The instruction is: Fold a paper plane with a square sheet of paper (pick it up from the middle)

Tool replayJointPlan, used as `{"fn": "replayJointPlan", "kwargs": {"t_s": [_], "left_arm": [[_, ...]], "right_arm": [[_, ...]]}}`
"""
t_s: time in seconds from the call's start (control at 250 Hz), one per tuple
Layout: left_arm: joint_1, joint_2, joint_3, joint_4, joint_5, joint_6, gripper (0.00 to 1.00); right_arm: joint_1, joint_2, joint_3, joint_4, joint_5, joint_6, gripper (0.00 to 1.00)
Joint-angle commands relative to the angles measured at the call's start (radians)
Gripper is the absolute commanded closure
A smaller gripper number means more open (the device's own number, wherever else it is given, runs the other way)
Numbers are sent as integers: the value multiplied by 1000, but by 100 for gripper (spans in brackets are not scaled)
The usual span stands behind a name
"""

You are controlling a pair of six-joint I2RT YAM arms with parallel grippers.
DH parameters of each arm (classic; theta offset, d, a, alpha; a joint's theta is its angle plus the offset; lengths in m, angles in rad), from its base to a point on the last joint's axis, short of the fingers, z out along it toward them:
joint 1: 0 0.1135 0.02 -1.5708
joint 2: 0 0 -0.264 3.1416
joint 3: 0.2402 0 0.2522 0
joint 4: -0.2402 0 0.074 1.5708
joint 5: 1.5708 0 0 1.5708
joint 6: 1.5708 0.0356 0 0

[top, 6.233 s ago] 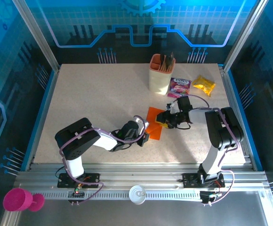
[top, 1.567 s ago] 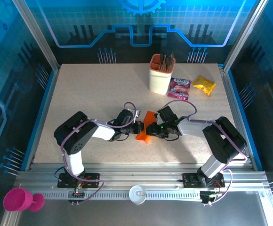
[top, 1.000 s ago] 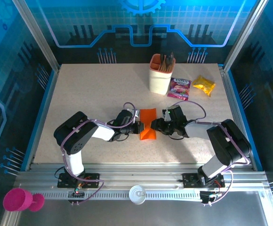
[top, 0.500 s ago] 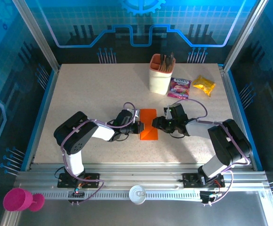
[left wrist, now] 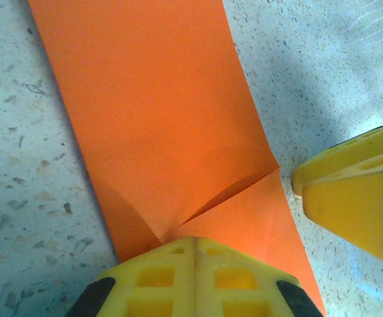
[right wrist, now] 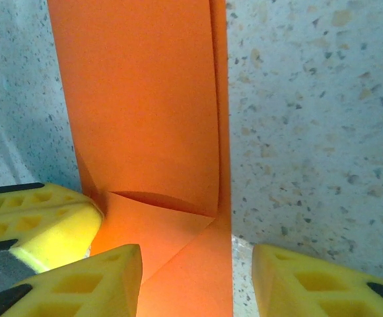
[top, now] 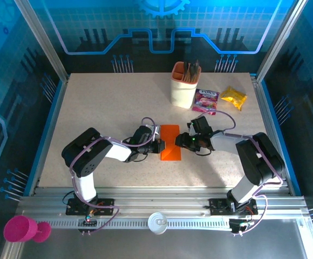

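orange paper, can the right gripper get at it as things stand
Probably yes: the right gripper stands open astride the edge of the orange paper, nothing between them.

No legible text; print on pink snack packet (top: 205,100) too blurred

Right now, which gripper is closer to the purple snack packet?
Right. The right gripper sits at the right edge of the orange sheet, on the side facing the purple snack packet; the left gripper is across the sheet, at its left edge.
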Motion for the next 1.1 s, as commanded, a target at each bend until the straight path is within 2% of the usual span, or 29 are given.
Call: {"fn": "replayJointPlan", "kwargs": {"t_s": [0.0, 0.356, 0.535, 0.791, 1.095], "left_arm": [[21, 26, -29, -64, -8, 3, 100], [22, 28, -38, -48, -6, 0, 100], [22, 29, -44, -42, -4, -1, 100], [23, 25, -52, -39, -3, -4, 100], [27, 24, -52, -39, 2, 0, 100]], "right_arm": [[53, 43, 36, -24, -7, -16, 53], [159, 42, 117, -130, 49, -20, 53], [159, 14, 115, -120, 69, 3, 53], [91, -19, -12, 151, -11, 89, 53], [36, 11, -115, 437, -96, 161, 53]]}}
